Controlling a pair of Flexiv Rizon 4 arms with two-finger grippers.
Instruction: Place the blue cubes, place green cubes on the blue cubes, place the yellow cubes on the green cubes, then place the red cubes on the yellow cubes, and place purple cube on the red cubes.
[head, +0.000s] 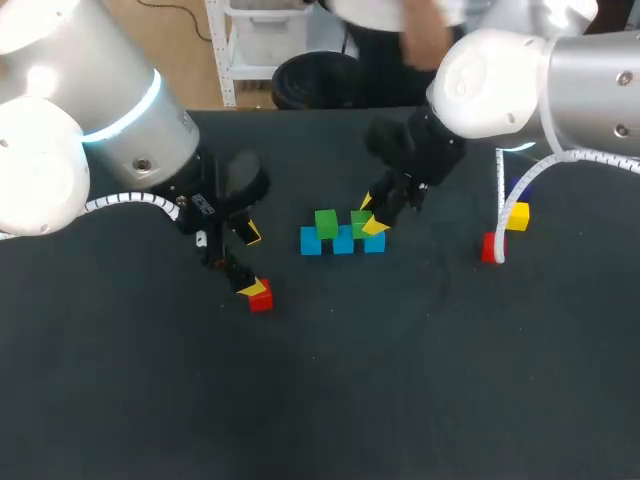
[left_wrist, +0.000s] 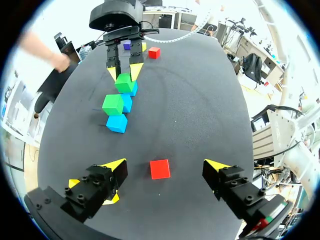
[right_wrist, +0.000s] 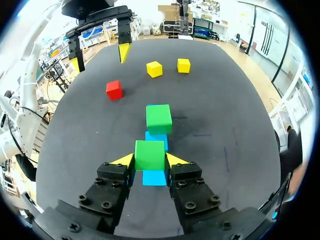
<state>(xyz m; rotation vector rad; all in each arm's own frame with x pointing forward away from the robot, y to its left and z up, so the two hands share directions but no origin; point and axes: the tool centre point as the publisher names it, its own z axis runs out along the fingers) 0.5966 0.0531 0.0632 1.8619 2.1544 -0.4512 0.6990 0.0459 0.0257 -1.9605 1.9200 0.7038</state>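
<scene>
The green cube (right_wrist: 149, 155) is on or just above the end blue cube (right_wrist: 154, 177), pinched by the right gripper (right_wrist: 150, 161). It should let go gently and lift straight up, without bumping the other green cube (right_wrist: 158, 118) next along. Away from the blue cube, the left gripper (left_wrist: 165, 165) is spread wide around a red cube (left_wrist: 160, 169).

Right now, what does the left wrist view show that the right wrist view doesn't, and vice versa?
Only the left wrist view: a purple cube and a second red cube beyond the right end effector. Only the right wrist view: a clear view of the two yellow cubes past the left end effector. Both: the blue cubes, a green cube on them, the held green cube in the right end effector, and the other red cube.
</scene>
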